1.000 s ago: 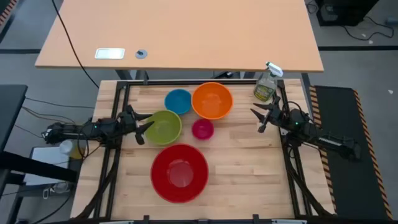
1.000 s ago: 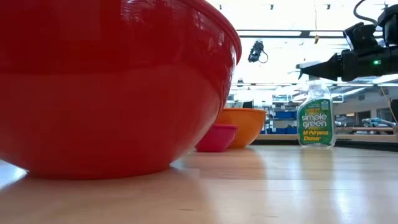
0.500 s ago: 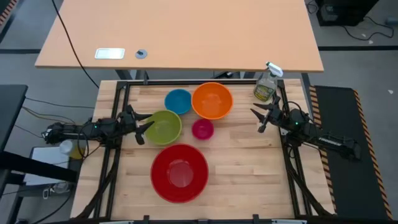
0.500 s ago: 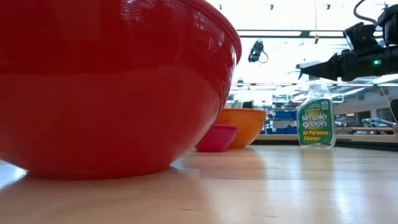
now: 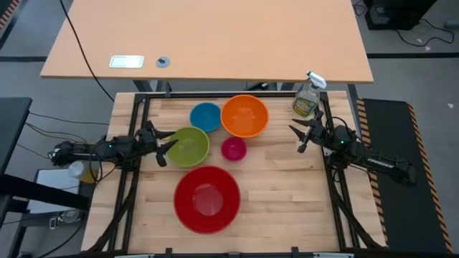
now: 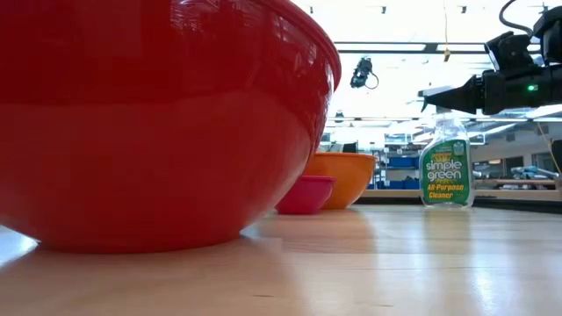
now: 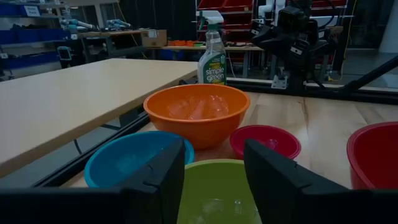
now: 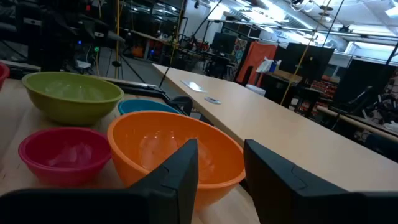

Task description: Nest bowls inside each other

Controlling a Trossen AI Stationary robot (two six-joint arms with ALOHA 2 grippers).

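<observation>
Bowls lay separate mid-table, none nested: red bowl (image 5: 207, 198) nearest, lime bowl (image 5: 189, 145) just before the left gripper (image 5: 164, 145), whose jaws stood apart, empty. Right gripper (image 5: 299, 136), also parted and empty, faced the orange bowl (image 5: 244, 115). Likely the first pick remained to be made.

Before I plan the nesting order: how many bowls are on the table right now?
5, all separate: red bowl nearest the front edge, lime green bowl by the left gripper, magenta bowl mid-table, blue bowl and orange bowl at the back. None looks hidden.
</observation>
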